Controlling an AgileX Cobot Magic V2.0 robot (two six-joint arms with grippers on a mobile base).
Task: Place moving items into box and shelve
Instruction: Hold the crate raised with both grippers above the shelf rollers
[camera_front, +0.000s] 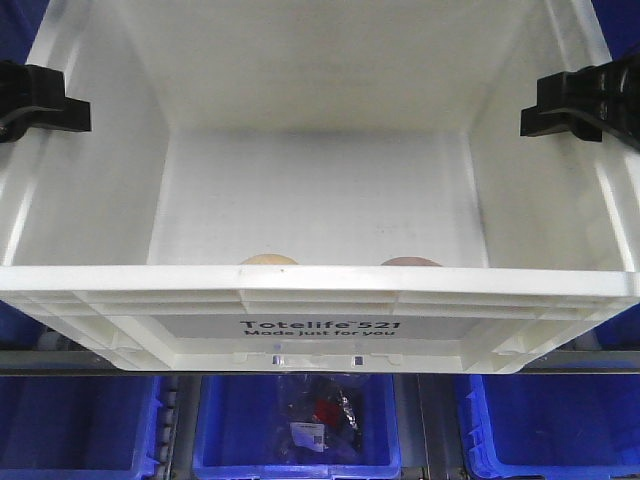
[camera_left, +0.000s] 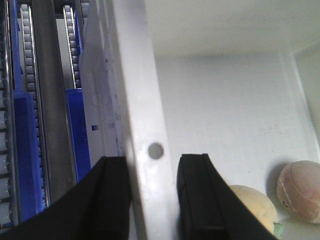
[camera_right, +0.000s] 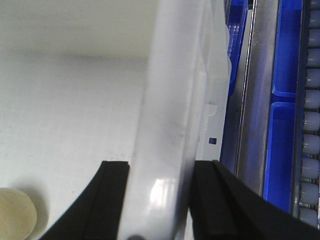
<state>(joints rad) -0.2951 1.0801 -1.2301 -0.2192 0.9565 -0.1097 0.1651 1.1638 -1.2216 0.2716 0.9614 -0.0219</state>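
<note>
Blue bins (camera_front: 296, 430) beneath white box (camera_front: 320, 300)

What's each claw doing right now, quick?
Left claw: closed on the left rim of the large white plastic crate.
Right claw: closed on its right rim.

A yellowish-tan lump (camera_left: 252, 207) and a pinkish speckled one (camera_left: 301, 190) lie side by side inside the white Totelife crate (camera_front: 318, 327).

The box (camera_front: 320, 300) is white with black lettering (on a grey label strip). One lump (camera_left: 252, 206) is yellowish-tan, the other lump (camera_left: 300, 190) pinkish-beige with a pale seam. Blue bins (camera_front: 80, 425) sit below; both grippers' fingers (camera_left: 112, 195) are black.
</note>
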